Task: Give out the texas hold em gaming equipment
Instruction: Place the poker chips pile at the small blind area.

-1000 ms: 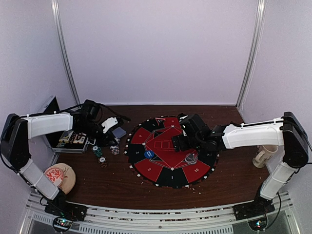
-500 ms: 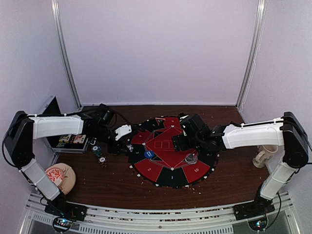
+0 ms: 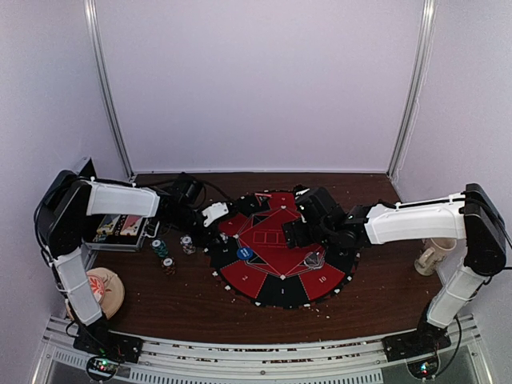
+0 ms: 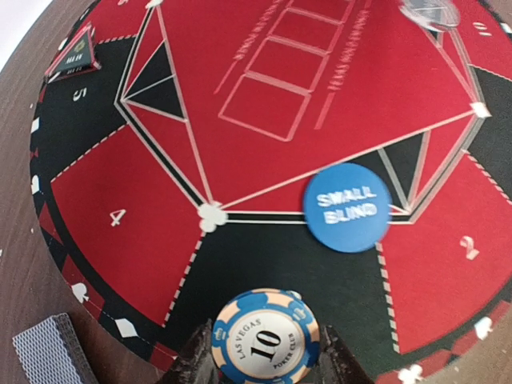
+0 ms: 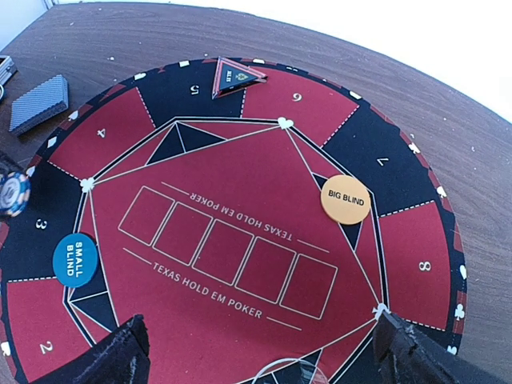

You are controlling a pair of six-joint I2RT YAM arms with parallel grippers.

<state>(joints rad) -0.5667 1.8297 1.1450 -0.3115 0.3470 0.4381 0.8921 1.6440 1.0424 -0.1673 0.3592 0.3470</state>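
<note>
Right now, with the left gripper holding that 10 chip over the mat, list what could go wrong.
The left gripper pinches the 10 chip by its rim; it could slip or roll on release. The SMALL BLIND button lies just ahead, so an overshoot may knock it. The right gripper hovers open over the same mat, so the arms might clash.
</note>
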